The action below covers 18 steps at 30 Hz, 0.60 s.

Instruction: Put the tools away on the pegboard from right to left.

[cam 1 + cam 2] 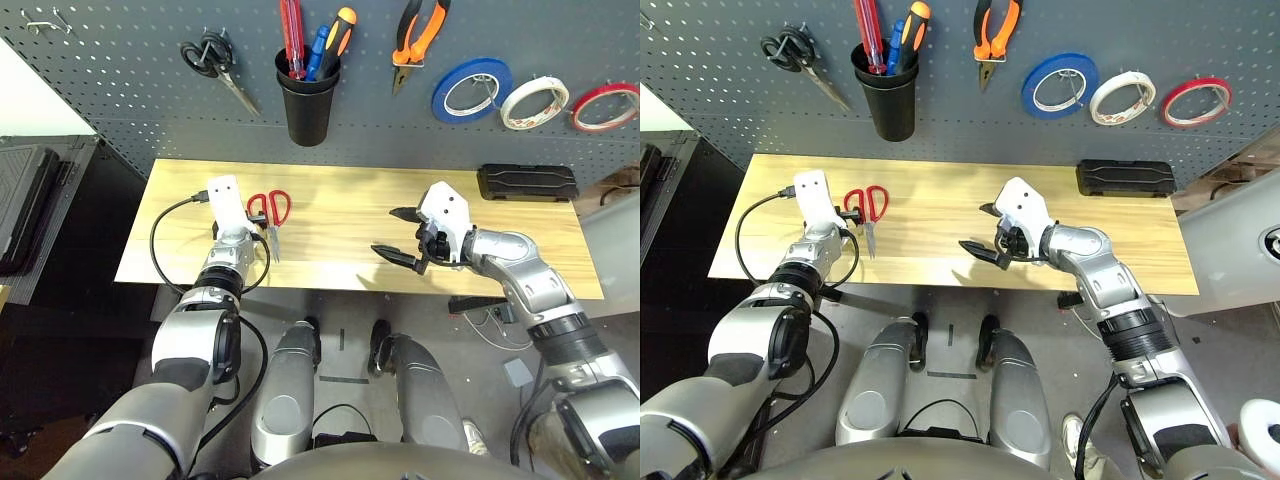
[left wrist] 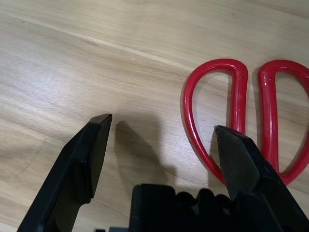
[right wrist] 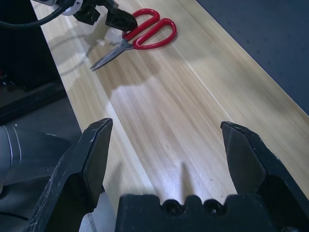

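A: How many scissors are there?
B: Two. The black-handled scissors [image 1: 215,62] hang far left on the pegboard [image 1: 120,90]; the red-handled scissors [image 1: 270,218] lie on the desk [image 1: 340,215], just right of the left tool [image 2: 161,140], which is open and empty.

A: And further right?
B: One black cup [image 1: 307,98], its contents partly hidden, one pliers [image 1: 418,35] cut off above, three tape rolls. The right tool [image 1: 400,235] is open too.

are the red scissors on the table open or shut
Shut. The red-handled scissors lie flat on the table with both blades together in one point and the two handle loops side by side.
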Each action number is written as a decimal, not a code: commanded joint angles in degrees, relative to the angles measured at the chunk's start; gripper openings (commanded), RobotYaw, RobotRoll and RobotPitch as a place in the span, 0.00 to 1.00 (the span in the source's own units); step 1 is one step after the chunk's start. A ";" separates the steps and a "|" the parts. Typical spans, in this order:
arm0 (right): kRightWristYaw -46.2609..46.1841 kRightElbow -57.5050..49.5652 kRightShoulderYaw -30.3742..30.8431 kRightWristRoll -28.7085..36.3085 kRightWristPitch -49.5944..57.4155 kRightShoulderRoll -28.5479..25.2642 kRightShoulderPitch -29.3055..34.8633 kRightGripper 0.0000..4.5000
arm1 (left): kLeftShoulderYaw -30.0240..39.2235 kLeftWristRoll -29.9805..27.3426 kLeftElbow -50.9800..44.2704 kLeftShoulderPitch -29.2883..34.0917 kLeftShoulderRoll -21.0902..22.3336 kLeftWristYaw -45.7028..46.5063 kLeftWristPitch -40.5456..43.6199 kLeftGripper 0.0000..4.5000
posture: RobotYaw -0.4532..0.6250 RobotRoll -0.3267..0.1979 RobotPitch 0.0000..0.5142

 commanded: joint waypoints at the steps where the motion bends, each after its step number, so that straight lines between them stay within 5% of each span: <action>1: -0.29 -1.88 -1.11 0.66 1.24 -0.59 0.22 1.00 | 0.15 0.25 2.95 0.59 -0.95 -0.29 1.11 0.87 | 0.51 0.62 0.55; 11: -0.41 -1.56 -1.50 0.57 -0.09 -0.45 0.11 1.00 | 1.79 -1.27 1.17 0.96 -2.76 -0.06 0.18 0.03 | 0.52 0.62 0.53; 18: 0.27 -0.52 -1.58 1.19 -1.48 0.11 0.07 1.00 | 2.62 -1.50 -2.92 1.68 -3.89 1.56 -0.04 0.01 | 0.54 0.62 0.52</action>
